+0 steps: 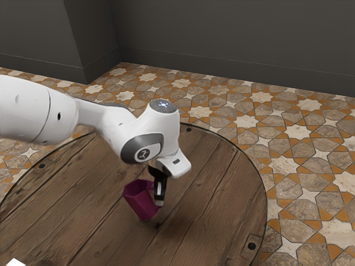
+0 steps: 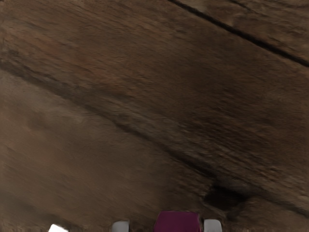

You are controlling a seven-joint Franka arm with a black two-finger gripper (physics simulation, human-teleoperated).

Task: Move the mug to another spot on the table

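A magenta mug (image 1: 138, 201) hangs tilted just above the round wooden table (image 1: 222, 183), near its middle. My black gripper (image 1: 158, 200) reaches down at the mug's side toward the exterior view's right and is shut on its handle. The white arm comes in from the exterior view's left. In the wrist view a magenta piece of the mug (image 2: 177, 222) sits between two pale fingertips (image 2: 213, 225), over dark wood planks. The mug's shadow falls on the boards just below it.
The table's curved rim (image 1: 260, 183) runs along the exterior view's right, with patterned floor tiles (image 1: 299, 138) beyond. A small white thing (image 1: 11, 261) lies at the lower left corner. Bare planks spread around the mug.
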